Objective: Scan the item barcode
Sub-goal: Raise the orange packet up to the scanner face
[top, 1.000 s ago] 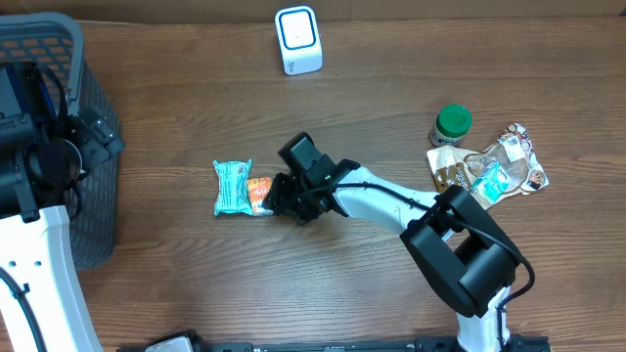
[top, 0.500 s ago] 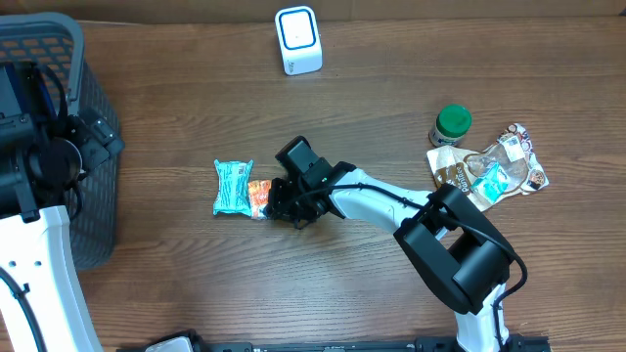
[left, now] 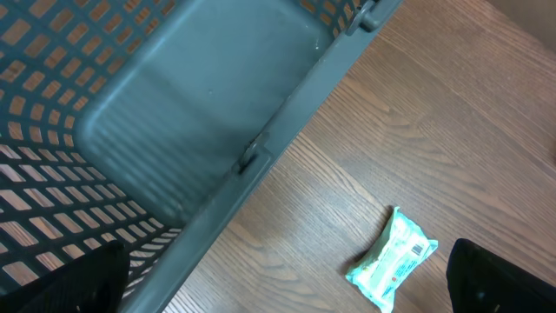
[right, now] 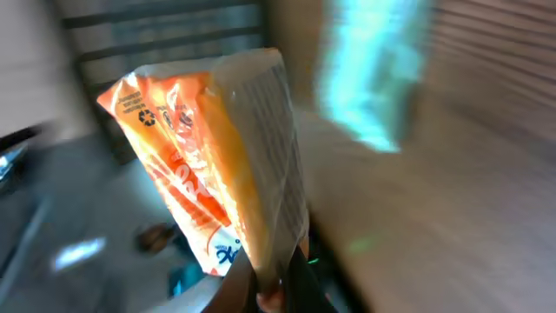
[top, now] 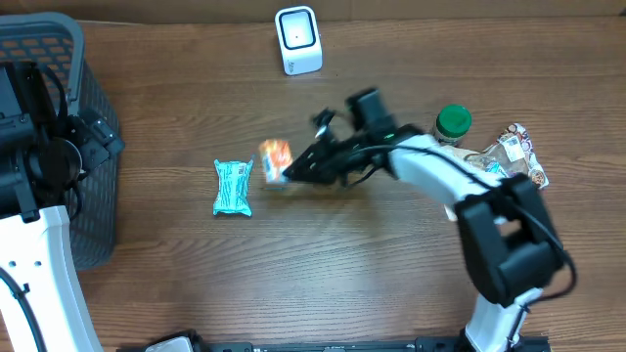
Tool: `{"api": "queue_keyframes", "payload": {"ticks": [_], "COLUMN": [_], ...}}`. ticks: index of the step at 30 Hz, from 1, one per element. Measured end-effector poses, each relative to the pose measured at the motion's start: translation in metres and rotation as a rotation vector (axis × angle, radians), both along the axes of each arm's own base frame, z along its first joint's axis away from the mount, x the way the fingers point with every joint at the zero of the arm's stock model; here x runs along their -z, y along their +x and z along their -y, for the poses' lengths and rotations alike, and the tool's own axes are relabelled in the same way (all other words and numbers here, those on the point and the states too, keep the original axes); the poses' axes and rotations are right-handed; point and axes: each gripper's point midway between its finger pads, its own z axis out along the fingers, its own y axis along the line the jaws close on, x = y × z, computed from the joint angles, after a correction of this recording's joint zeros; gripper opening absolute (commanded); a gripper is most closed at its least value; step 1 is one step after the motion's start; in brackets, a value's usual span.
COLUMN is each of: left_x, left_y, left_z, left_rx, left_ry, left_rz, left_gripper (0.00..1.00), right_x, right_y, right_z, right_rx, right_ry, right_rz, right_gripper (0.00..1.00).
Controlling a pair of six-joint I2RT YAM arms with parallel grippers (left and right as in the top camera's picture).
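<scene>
orange glossy packet [right: 217,165], white printed back, pinched in right hand [top: 290,173].

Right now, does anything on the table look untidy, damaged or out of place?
Only mildly: the packets beside the green-lidded jar lie in an overlapping, crumpled heap. The right gripper pinches the orange packet by one end. Nothing spilled.

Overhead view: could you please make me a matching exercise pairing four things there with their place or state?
1 orange packet
2 teal packet
3 white scanner
4 green-lidded jar

A at the far edge of the table
B pinched in the right hand
C lying flat, untouched
D beside the pile of packets

Pairs: 1-B; 2-C; 3-A; 4-D
</scene>
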Motion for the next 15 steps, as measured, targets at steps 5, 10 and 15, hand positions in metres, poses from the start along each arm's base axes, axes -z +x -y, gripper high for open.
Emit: {"api": "queue_keyframes", "payload": {"ticks": [5, 10, 15], "left_x": [0.000, 0.000, 0.000], "left_y": [0.000, 0.000, 0.000], "left_z": [0.000, 0.000, 0.000], "left_rx": [0.000, 0.000, 0.000], "left_ry": [0.000, 0.000, 0.000], "left_rz": [0.000, -0.001, -0.001], "left_gripper": [0.99, 0.99, 1.00], "right_x": [-0.048, -0.057, -0.059], "right_y": [0.007, 0.021, 0.035], "right_z": [0.034, 0.061, 0.085], "right_rx": [-0.034, 0.005, 0.063], "right_ry": [0.185, 0.228, 0.238], "right_rz": [0.000, -0.042, -0.060], "right_gripper": [0.04, 0.04, 0.04]}}
